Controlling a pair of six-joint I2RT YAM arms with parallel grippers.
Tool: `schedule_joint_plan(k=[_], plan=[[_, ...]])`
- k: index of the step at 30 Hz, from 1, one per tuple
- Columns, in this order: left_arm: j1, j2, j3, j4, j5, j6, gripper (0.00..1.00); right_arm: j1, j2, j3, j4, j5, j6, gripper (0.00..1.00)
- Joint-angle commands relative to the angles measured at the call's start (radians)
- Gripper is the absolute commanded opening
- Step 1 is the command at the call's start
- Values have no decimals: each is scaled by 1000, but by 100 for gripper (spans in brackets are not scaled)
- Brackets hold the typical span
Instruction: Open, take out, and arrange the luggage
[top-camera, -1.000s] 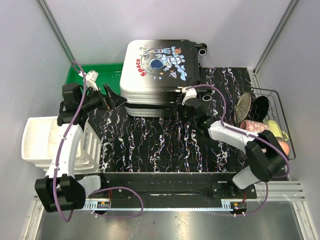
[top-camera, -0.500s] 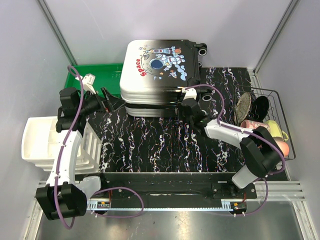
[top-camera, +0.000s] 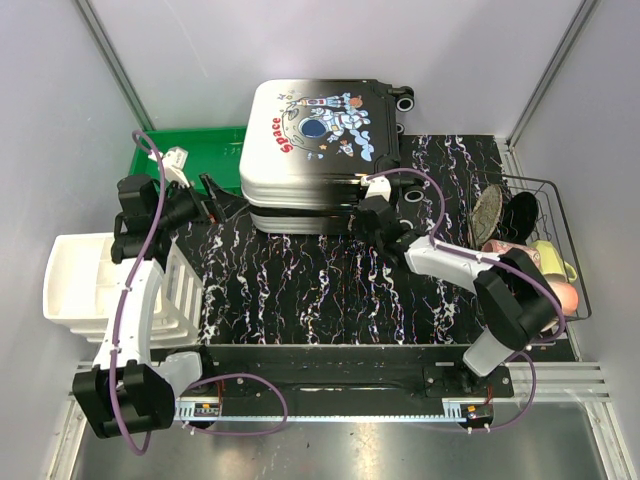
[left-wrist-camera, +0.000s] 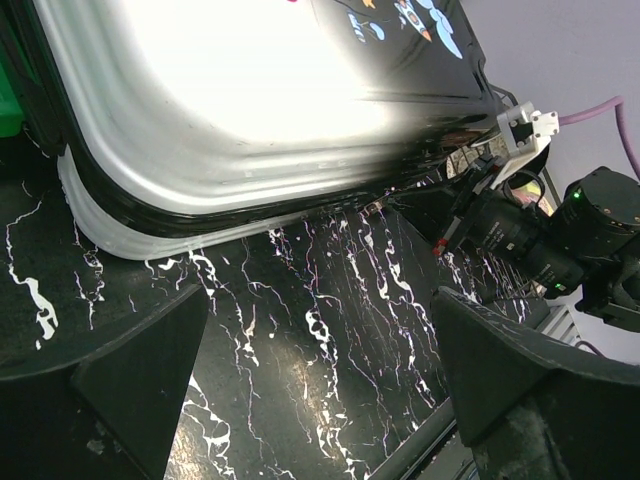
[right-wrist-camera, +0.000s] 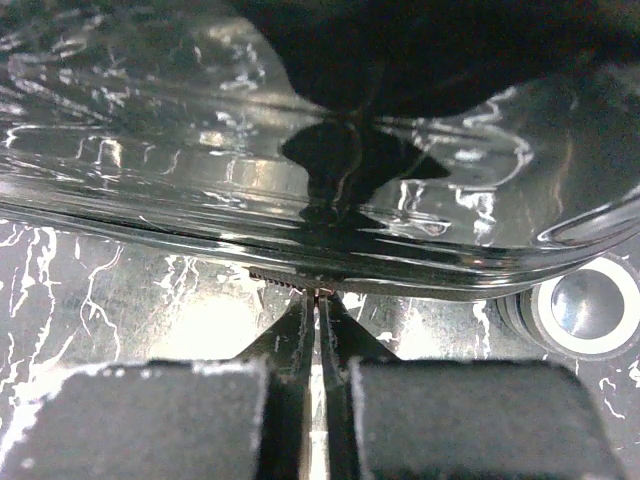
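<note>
luggage (top-camera: 310, 165) glossy, ribbed; right tool (right-wrist-camera: 318, 298) pinched on its zipper (right-wrist-camera: 283, 277); left tool (left-wrist-camera: 318, 305) agape, empty.

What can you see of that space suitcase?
The suitcase is a hard shell, white fading to black, printed with an astronaut and "Space". It lies flat and closed, print up, on the marbled table, white wheels at its far right. The right claw, shut, meets its near seam; the open left claw hangs beside its left corner.

The luggage (top-camera: 320, 140) lies on the desk (top-camera: 330, 290), at the back. A bin (top-camera: 215, 150) sits left of it. A drawer unit (top-camera: 90, 280) stands at the near left, a wire basket (top-camera: 545, 182) at the right.
</note>
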Motion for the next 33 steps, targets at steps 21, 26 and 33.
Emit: schedule_joint_plan(k=[21, 26, 33], plan=[[-136, 288, 459, -516, 11, 853, 98, -353, -198, -249, 412, -336, -317, 0], [-248, 394, 540, -509, -48, 831, 96, -416, -193, -262, 475, -454, -359, 0], [-281, 550, 606, -432, -230, 751, 89, -527, -180, -297, 507, -517, -424, 0]])
